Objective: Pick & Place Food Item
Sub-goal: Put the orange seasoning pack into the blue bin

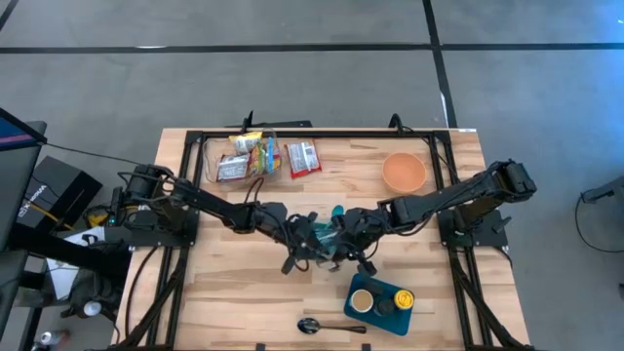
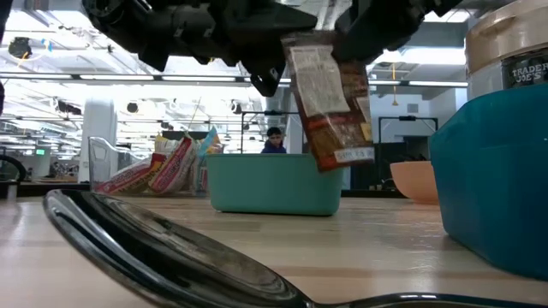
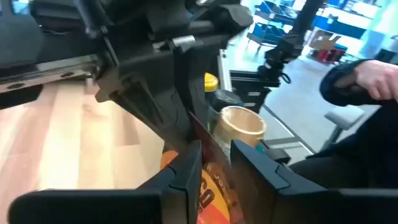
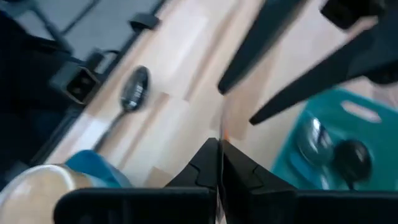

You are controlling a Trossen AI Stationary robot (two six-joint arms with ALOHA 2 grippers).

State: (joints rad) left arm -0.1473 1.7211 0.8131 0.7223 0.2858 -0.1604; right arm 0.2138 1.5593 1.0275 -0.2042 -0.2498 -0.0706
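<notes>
A: Where is the food item?

B: The snack packet (image 2: 330, 103) hangs in mid-air above the middle of the counter (image 1: 244, 292), over the teal bin (image 2: 274, 184), with both pincers meeting at it.

A: State of each pincer?

B: Right pincer (image 4: 219, 158): clamped shut on the packet's edge. Left pincer (image 3: 214, 163): fingers straddle the packet, slightly parted; whether they press it cannot be told.

A: How is the handover done well?

B: Probably one pincer should release only once the other holds firmly, then the left draws straight back, leaving the packet hanging free of twist.
</notes>
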